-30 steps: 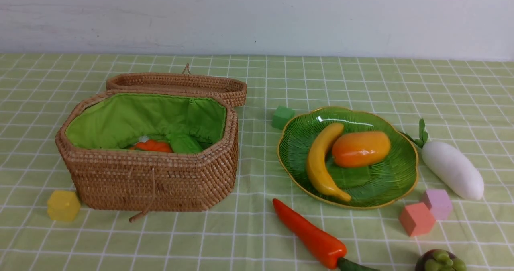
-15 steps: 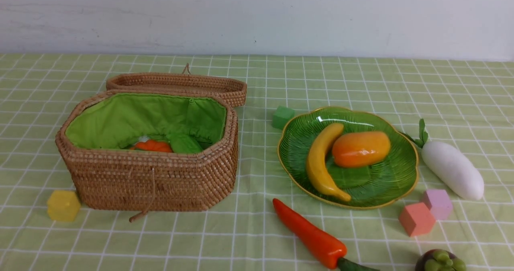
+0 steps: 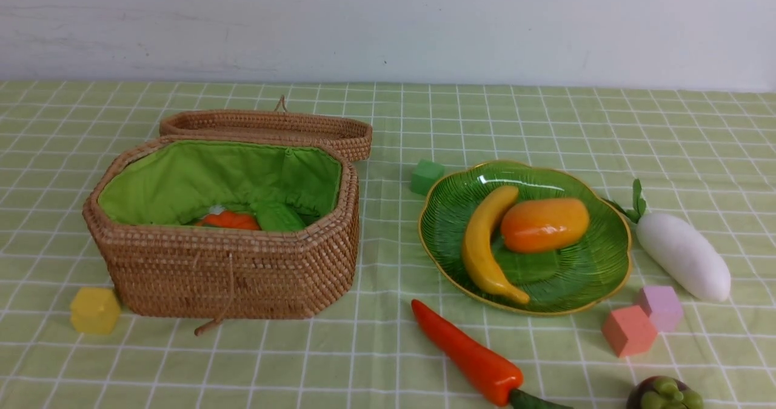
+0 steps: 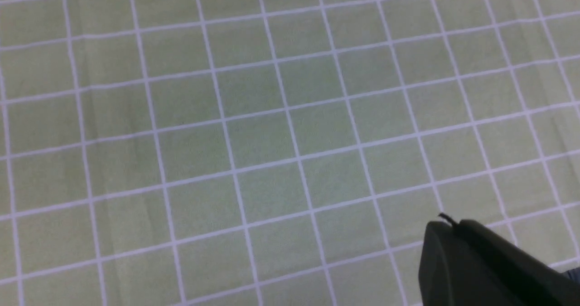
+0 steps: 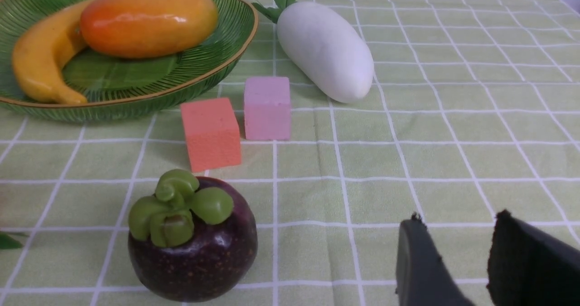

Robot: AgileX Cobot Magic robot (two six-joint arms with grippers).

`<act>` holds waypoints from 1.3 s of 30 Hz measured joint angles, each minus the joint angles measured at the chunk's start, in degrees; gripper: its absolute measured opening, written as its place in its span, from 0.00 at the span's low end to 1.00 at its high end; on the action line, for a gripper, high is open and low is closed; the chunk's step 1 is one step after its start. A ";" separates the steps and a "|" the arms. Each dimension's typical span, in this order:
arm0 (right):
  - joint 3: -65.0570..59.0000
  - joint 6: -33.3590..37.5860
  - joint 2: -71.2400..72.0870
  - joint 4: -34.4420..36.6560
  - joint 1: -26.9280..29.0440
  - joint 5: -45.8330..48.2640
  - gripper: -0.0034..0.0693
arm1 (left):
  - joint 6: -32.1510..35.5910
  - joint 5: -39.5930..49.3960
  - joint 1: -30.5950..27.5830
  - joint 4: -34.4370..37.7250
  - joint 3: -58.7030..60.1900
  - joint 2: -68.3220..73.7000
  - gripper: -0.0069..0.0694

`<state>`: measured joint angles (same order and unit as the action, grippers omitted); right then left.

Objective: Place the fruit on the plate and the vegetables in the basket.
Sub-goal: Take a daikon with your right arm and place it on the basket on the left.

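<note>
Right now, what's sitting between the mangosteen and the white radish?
Two foam cubes, a salmon cube and a lilac cube, stand side by side between the mangosteen and the radish. The right wrist view shows this best.

No readable text, label, brand, number or sign in any view.
</note>
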<state>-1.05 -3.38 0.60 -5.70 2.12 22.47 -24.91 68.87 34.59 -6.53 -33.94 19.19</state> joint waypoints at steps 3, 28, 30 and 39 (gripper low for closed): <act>0.00 0.00 0.00 -0.01 0.00 0.05 0.38 | 0.14 -2.78 -0.22 -0.24 4.36 -5.01 0.08; 0.00 0.00 0.02 -0.01 0.00 0.05 0.38 | 0.71 -41.26 -28.10 -0.05 12.03 -20.17 0.08; 0.00 0.00 0.07 -0.01 0.00 0.05 0.38 | 0.71 -47.83 -30.14 2.59 16.14 -20.17 0.08; 0.00 0.00 0.07 -0.01 0.00 0.05 0.38 | 0.96 -49.67 -33.53 6.53 31.81 -20.17 0.08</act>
<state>-1.05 -3.38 0.67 -5.71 2.12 22.52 -23.95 19.20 1.06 0.00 -2.13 -0.99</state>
